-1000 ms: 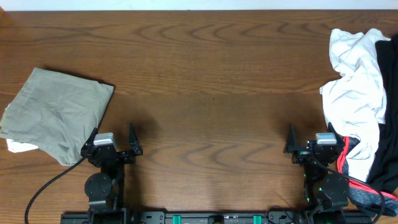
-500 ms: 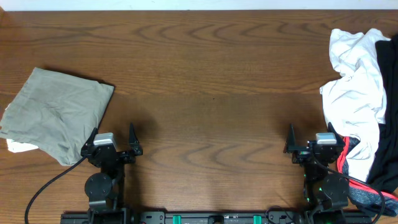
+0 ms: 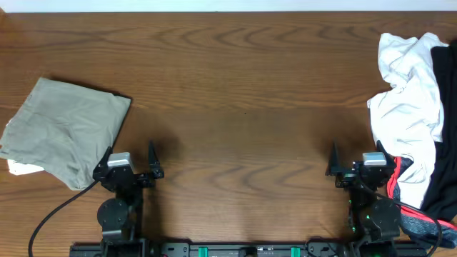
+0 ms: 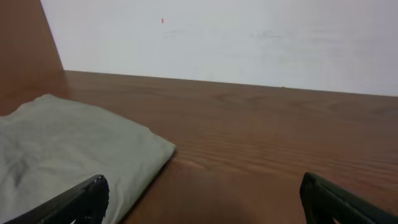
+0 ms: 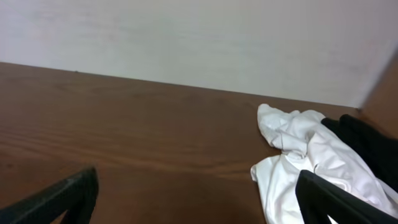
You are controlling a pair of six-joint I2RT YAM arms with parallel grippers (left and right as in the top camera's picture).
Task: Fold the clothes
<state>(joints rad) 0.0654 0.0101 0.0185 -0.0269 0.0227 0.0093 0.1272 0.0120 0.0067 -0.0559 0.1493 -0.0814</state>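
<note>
Here the left gripper [image 3: 129, 151] sat at the near left of the wooden table [image 3: 243, 93], its two dark fingers [image 4: 87, 196] spread as wide as they go and holding nothing; in the left wrist view bare wood and a garment's edge lay between them. The right gripper [image 3: 355, 151] sat at the near right in the same way, fingers [image 5: 65, 196] fully apart and empty.

The khaki-beige garment [image 3: 64, 128] lay on the left side of the table, folded into a flat, roughly four-sided shape turned at a slant. Its near right edge ran just beside the left gripper, and I could not tell whether the two touched. From the left wrist camera the garment [image 4: 68, 155] showed as a smooth layer on the left, one corner pointing right. A small white scrap [image 3: 18, 168] stuck out from under its near left corner.

The other clothes were heaped at the right edge of the table. A crumpled white garment [image 3: 407, 107] lay on the left of that heap and reached toward the far side, a black garment [image 3: 446, 78] lay at its right, and a red-trimmed piece [image 3: 395, 178] lay at the near end, right beside the right gripper. The right wrist view showed the white garment [image 5: 311, 155] with the black one [image 5: 367, 140] behind it, to the right of the open fingers.

A black cable [image 3: 50, 214] curved from the left gripper toward the near left edge
</note>
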